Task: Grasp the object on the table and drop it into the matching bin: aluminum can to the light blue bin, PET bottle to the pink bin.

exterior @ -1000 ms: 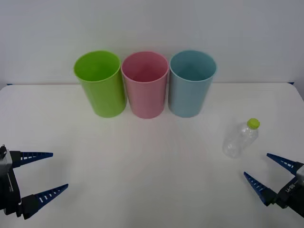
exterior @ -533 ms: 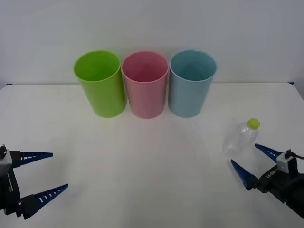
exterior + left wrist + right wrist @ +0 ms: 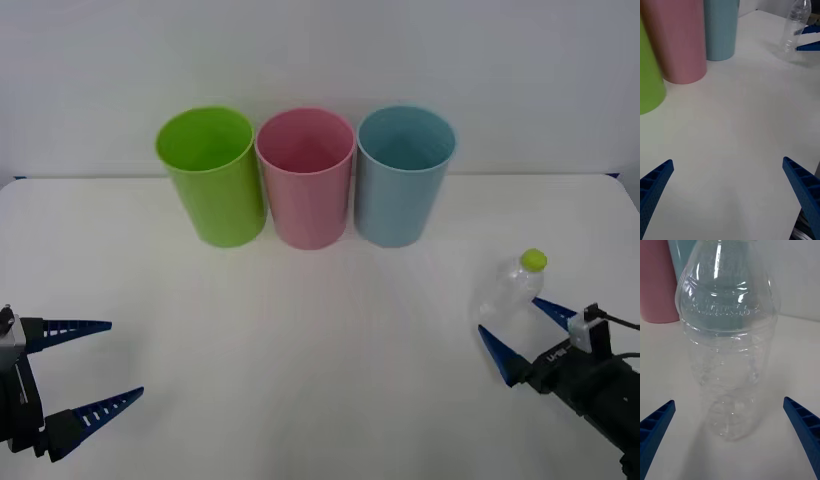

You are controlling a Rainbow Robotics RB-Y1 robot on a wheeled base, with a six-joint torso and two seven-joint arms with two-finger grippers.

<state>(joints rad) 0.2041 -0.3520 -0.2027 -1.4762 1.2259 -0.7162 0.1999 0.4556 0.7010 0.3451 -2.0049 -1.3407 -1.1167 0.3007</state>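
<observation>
Front view puts the right hand (image 3: 520, 335) at the lower right of the frame, its blue ribbed fingers spread apart and pointing up-left, one tip on each side of the base of the small clear, crinkled plastic bottle with a yellow-green screw cap (image 3: 510, 288). That bottle stands upright on the flat white tabletop (image 3: 320, 350), right of centre in the frame; no contact with the fingers can be seen. In the right wrist view the bottle (image 3: 728, 348) rises large in the middle, with the two blue fingers (image 3: 803, 429) at the lower corners, clear of its sides. Behind it, at the upper left of that frame, show parts of the tall round pink plastic bin (image 3: 657, 281) and the tall round light blue plastic bin (image 3: 683, 257). Across the upper middle of the front view three bins stand in a row just beside one another: a lime green plastic bin (image 3: 210, 175), the pink one (image 3: 305, 178) and the light blue one (image 3: 404, 175). At the lower left waits the left hand (image 3: 90, 365), fingers apart, above bare tabletop.
</observation>
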